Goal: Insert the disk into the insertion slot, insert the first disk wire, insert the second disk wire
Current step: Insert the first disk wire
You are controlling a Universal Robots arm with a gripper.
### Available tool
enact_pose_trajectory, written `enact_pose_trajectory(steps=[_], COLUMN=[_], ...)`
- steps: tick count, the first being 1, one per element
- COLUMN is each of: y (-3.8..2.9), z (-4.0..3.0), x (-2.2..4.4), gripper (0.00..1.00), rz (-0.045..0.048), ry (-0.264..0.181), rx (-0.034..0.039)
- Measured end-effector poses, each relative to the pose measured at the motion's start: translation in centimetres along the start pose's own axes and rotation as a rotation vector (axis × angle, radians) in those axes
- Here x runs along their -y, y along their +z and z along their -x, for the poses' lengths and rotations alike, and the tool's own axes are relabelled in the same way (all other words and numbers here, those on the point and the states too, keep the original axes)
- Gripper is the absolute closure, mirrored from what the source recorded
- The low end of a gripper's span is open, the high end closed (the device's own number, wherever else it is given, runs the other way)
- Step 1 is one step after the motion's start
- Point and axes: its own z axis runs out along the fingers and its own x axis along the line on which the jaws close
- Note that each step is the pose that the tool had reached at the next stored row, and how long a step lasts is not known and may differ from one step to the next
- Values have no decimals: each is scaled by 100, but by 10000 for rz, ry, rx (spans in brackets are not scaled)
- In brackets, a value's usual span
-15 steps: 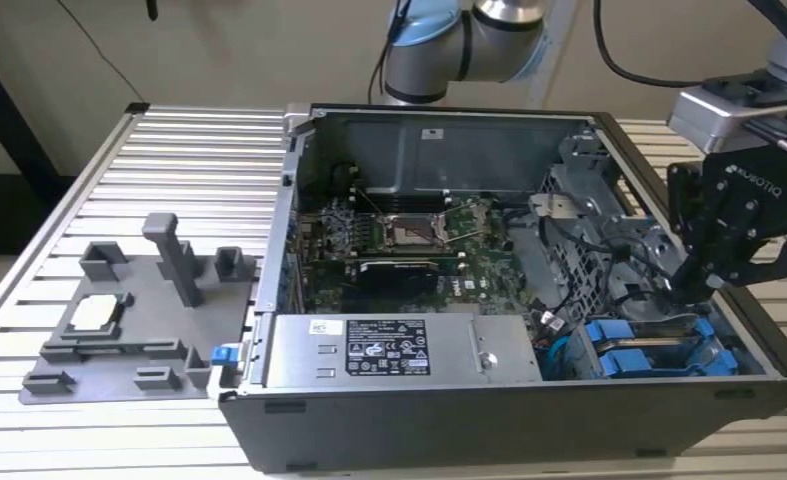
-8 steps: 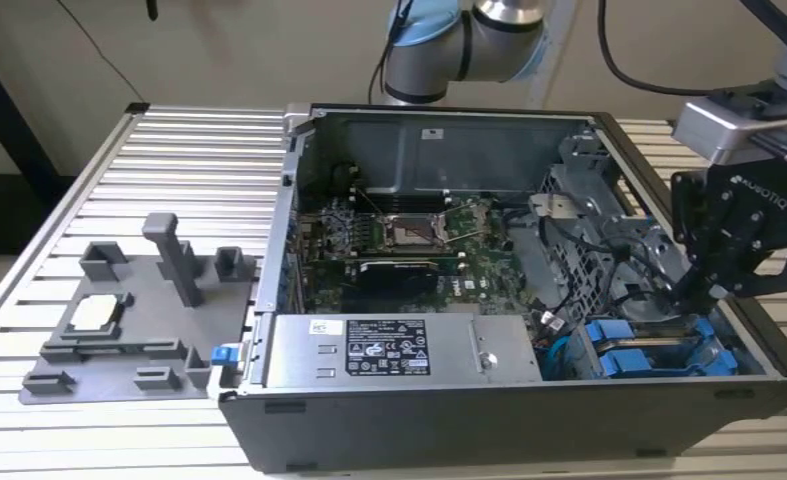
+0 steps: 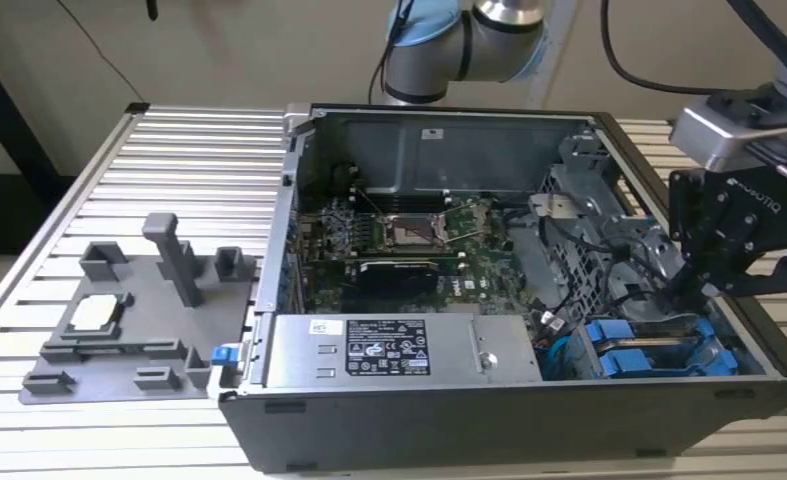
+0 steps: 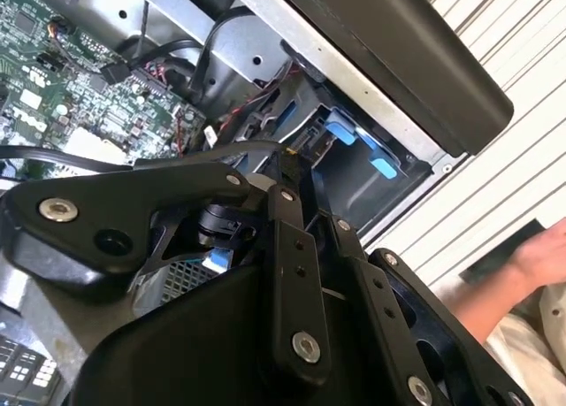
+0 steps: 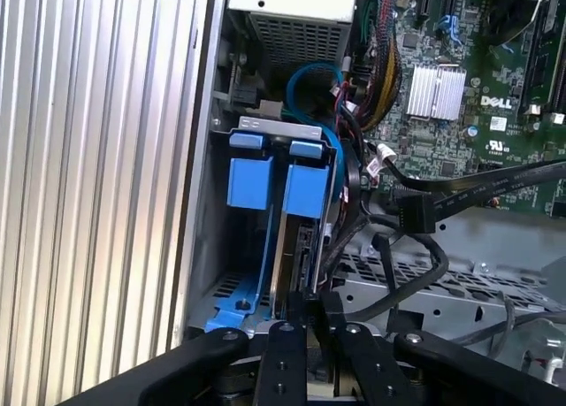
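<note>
The disk stands upright in the insertion slot of the drive cage, its blue frame deep inside the cage and just beside an empty blue frame on the cage's outer-wall side. The gripper hangs over the cage at the disk's exposed end, its jaws drawn narrow with the tips almost together and something clasped between them. A black cable plug lies loose beside the cage, on its motherboard side, not seated in the disk.
</note>
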Motion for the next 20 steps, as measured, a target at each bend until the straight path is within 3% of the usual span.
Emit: enact_pose_trajectory(steps=[10,20], y=[90,134], z=[-36,-35], x=[5,5], gripper=[81,81], rz=[34,55], ry=[83,384], rx=[29,47])
